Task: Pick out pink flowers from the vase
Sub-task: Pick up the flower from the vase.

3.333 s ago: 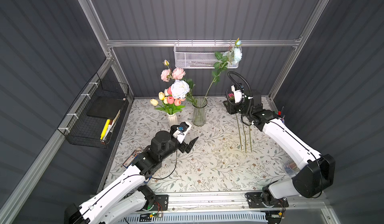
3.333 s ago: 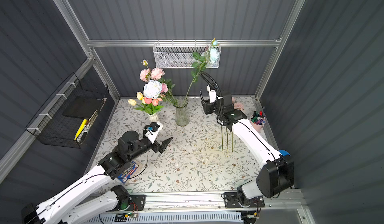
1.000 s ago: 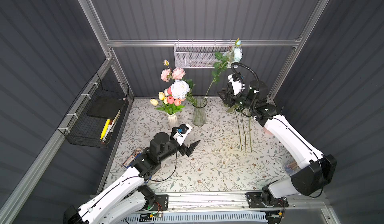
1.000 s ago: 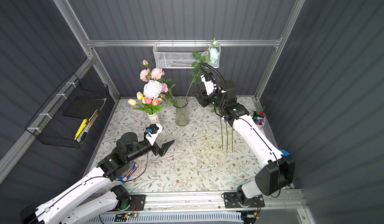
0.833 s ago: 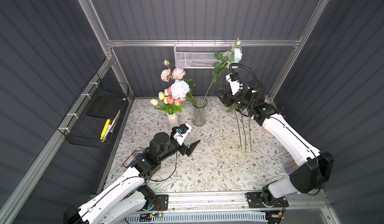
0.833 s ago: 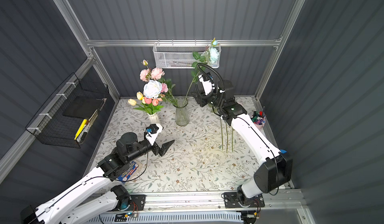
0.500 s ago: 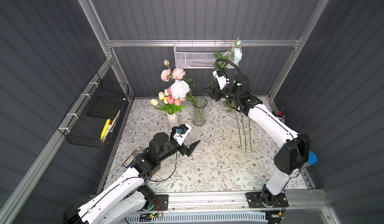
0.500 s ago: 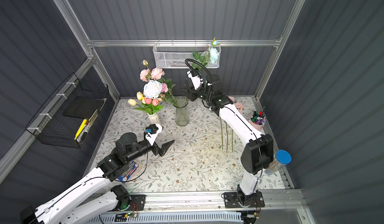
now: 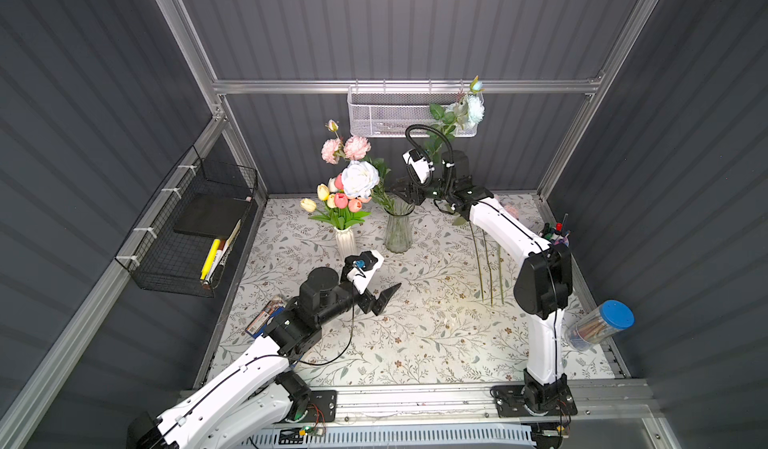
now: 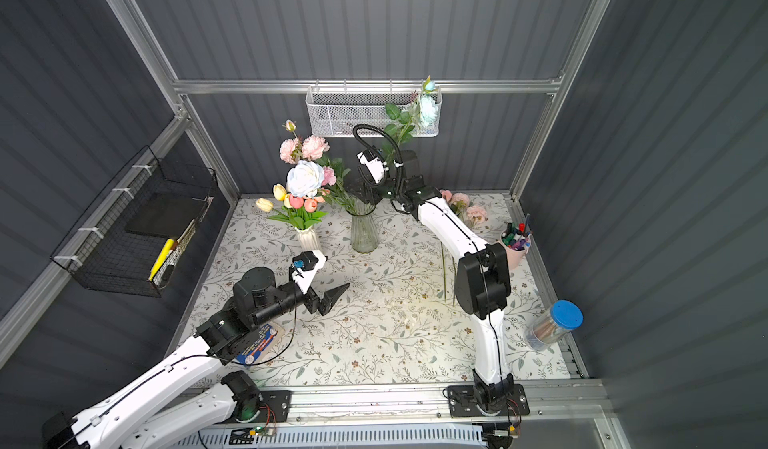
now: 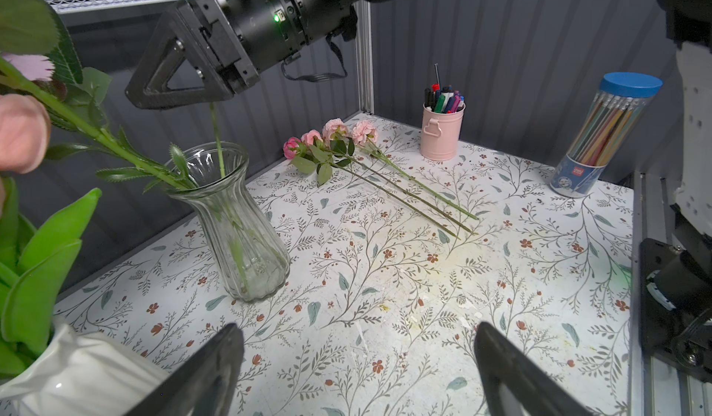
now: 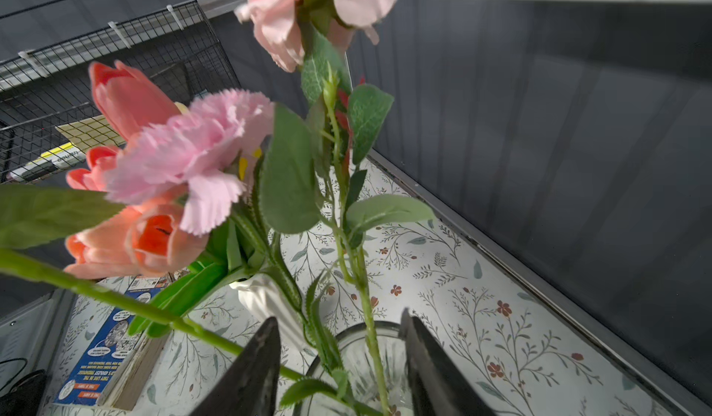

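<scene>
Pink flowers (image 12: 192, 152), ruffled, pale, green-stemmed

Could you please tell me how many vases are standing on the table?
2. A clear glass vase stands near the back middle of the table; a white vase stands close beside it, on the black wire basket's side. None seems hidden.

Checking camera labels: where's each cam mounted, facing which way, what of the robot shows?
Top views: high overhead, looking down toward the back wall; both white arms, left gripper and right gripper show.
Left wrist: low over the floral mat, facing the clear ribbed glass vase and right gripper; own open fingertips show.
Right wrist: above the vase mouth, facing pale pink ruffled blooms and the black wire basket; own fingers frame a stem.
Shared: all show the vase.
</scene>
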